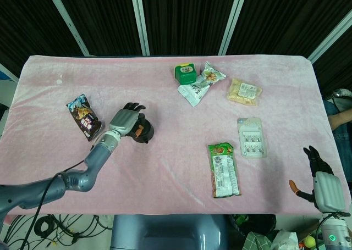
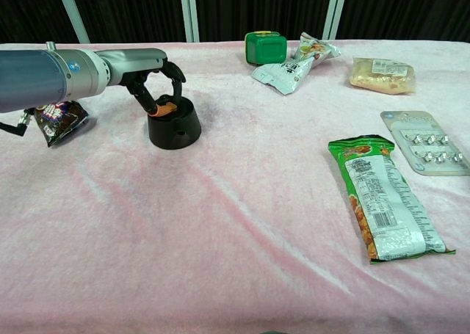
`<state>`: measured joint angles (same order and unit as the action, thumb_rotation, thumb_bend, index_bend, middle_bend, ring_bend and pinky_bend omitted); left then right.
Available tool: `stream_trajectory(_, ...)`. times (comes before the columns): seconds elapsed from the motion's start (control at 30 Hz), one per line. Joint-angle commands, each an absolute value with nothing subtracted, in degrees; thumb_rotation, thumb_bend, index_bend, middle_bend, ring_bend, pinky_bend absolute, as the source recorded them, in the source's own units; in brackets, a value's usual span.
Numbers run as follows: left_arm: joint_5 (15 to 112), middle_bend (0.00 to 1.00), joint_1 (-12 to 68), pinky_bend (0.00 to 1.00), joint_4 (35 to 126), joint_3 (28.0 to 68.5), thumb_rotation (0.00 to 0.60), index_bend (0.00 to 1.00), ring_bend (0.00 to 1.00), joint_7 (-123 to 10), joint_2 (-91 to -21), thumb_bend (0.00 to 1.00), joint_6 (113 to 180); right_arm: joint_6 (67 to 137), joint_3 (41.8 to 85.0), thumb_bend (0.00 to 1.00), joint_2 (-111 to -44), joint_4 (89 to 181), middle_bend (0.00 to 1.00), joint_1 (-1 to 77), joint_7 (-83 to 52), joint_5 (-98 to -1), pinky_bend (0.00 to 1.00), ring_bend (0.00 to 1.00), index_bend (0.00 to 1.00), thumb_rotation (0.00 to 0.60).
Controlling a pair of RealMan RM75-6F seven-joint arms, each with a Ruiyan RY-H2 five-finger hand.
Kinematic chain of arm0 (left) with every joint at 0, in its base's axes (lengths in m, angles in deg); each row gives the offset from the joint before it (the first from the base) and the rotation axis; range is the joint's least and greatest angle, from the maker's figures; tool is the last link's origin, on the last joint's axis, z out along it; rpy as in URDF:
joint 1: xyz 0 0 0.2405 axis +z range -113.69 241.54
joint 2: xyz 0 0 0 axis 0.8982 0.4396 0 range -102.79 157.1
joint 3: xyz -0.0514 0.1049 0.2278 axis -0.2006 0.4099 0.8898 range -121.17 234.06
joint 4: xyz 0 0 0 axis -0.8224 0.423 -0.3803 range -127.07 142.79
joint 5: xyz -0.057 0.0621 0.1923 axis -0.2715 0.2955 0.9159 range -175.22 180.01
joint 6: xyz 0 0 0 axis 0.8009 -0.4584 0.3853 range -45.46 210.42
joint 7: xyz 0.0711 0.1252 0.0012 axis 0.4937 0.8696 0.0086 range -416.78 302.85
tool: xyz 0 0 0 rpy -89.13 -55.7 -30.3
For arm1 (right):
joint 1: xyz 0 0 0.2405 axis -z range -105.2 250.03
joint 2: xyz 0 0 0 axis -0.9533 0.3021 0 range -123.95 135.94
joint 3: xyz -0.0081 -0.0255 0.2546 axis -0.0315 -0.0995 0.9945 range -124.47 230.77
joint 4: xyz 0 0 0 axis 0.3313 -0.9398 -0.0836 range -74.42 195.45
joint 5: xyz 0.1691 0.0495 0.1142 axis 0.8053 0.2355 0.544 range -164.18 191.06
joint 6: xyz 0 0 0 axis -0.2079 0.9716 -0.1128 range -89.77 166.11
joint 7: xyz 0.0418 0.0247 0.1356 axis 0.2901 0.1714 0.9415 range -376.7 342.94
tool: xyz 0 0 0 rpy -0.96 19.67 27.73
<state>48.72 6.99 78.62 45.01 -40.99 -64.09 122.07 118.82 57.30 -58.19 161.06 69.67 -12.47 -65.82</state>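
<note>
Pink velvet cloth (image 2: 220,224) carries the squat black plastic base (image 2: 175,128) under your left hand (image 2: 150,73), whose fingers (image 2: 174,75) grasp its top from above, perhaps to lift it.

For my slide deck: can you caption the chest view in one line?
Left hand closes its fingers around the top of a black round object on a pink-clothed table scattered with snack packets.

Brightly and evenly lit from overhead, with soft, short shadows beside the objects on the pink cloth (image 2: 220,224). Dark pleated curtains with pale upright strips behind the table. Mostly sharp in both views, with mild glare on the green snack packet (image 2: 389,209) and slight bending of lines toward the edges.
</note>
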Motion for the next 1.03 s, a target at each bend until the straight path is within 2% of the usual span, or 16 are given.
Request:
stream_trajectory(0.03,48.66,0.08,7.44,0.00,80.59,43.70,0.600,0.00,0.00,-42.94,-62.99,0.39,122.54,118.74,57.30,0.21,-58.18,161.09,0.03,69.64,-12.55,-65.74,0.16,0.14,0.05,0.600)
stream_trajectory(0.3,56.16,0.07,10.88,0.00,89.55,40.09,0.600,0.01,0.00,-50.40,-56.87,0.38,127.95,118.78,57.41,0.21,-58.20,161.02,0.03,69.66,-12.67,-65.49,0.16,0.14,0.05,0.600)
stream_trajectory(0.43,62.45,0.09,15.94,0.00,97.39,41.26,0.600,0.07,0.00,-52.20,-50.40,0.38,134.47,118.89,57.52,0.21,-58.15,161.04,0.03,69.77,-12.52,-65.19,0.16,0.14,0.05,0.600)
stream_trajectory(0.5,65.02,0.09,18.94,0.00,100.88,43.33,0.600,0.10,0.00,-51.13,-46.76,0.38,137.66,118.98,57.60,0.21,-58.17,161.05,0.03,69.81,-12.58,-65.03,0.16,0.14,0.05,0.600)
stream_trajectory(0.6,69.96,0.09,27.65,0.00,110.08,49.75,0.600,0.14,0.00,-47.11,-37.45,0.38,146.52,119.16,57.79,0.21,-58.19,161.09,0.03,69.81,-12.92,-64.82,0.16,0.14,0.05,0.600)
stream_trajectory(0.73,74.49,0.09,37.81,0.00,118.03,57.70,0.600,0.18,0.00,-45.87,-27.83,0.38,154.77,119.79,57.79,0.21,-58.24,161.11,0.03,70.02,-13.33,-65.13,0.16,0.14,0.05,0.600)
stream_trajectory(0.9,83.56,0.09,46.38,0.00,117.06,63.95,0.600,0.20,0.00,-53.31,-22.71,0.38,161.53,120.29,57.54,0.21,-58.44,160.94,0.03,70.16,-13.94,-65.87,0.16,0.14,0.05,0.600)
stream_trajectory(1.03,88.82,0.09,50.43,0.00,110.88,65.02,0.600,0.22,0.00,-60.36,-22.71,0.38,166.74,120.46,57.46,0.21,-58.62,161.00,0.03,70.20,-14.05,-66.17,0.16,0.14,0.05,0.600)
